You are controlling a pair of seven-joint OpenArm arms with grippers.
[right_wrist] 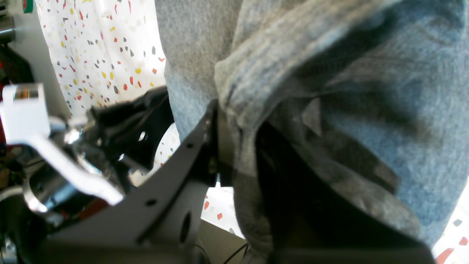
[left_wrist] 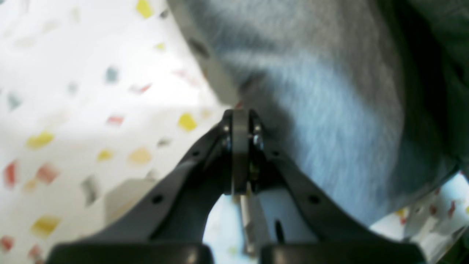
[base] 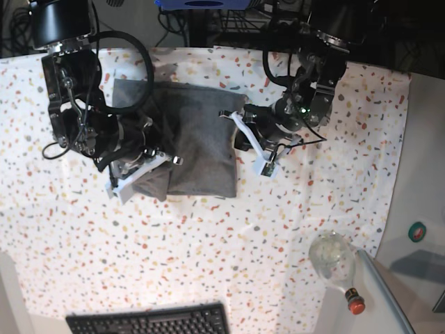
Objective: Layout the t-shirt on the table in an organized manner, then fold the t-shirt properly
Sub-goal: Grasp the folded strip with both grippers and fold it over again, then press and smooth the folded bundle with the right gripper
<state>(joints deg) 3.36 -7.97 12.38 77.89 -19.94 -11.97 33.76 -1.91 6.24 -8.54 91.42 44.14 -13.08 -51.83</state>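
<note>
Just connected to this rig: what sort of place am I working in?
Probably a robotics lab workbench: a table under speckled cloth, a black keyboard at its edge, cables and equipment behind, a t-shirt between two arms.

Keyboard [base: 147, 321] cut off below

Lying partly folded as a heather-grey t-shirt [base: 198, 142] on the upper middle of the white, red-, yellow- and grey-flecked tabletop [base: 229, 236], forming a roughly rectangular bundle, with its left side bunching up and lifting off the cloth
</note>
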